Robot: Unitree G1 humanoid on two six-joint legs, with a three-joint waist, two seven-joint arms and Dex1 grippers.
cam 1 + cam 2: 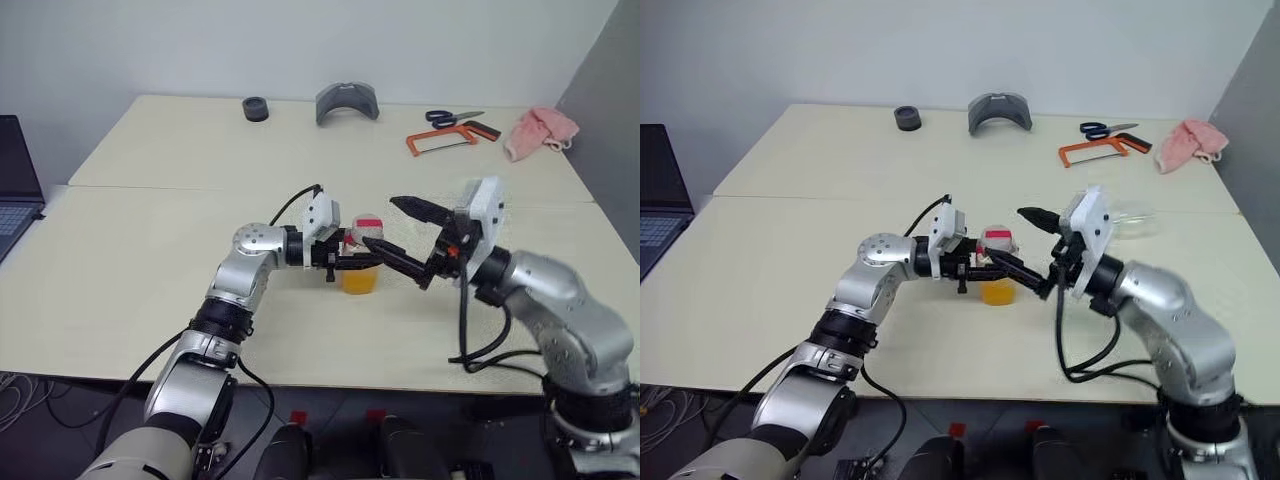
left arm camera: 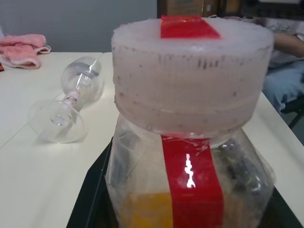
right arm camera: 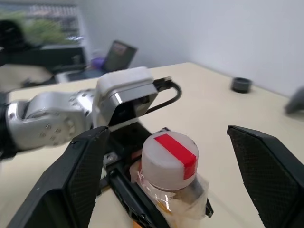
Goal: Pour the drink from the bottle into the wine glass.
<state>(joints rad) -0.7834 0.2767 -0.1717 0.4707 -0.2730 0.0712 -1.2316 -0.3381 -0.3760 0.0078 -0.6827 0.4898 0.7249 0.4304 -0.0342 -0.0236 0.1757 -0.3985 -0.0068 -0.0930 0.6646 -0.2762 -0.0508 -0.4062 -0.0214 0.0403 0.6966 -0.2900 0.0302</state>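
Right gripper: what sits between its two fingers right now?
Nothing yet; the bottle's cap is just beyond the gap, touching neither finger of the open right gripper, as the right wrist view shows. The left gripper holds the bottle.

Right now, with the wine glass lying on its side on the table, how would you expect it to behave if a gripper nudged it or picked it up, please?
The wine glass lies on its side on the table, so its rounded bowl would probably let it roll in an arc when nudged. It looks like thin clear glass, so likely fragile and smooth, perhaps slippery between hard fingers. It appears empty, so probably light.
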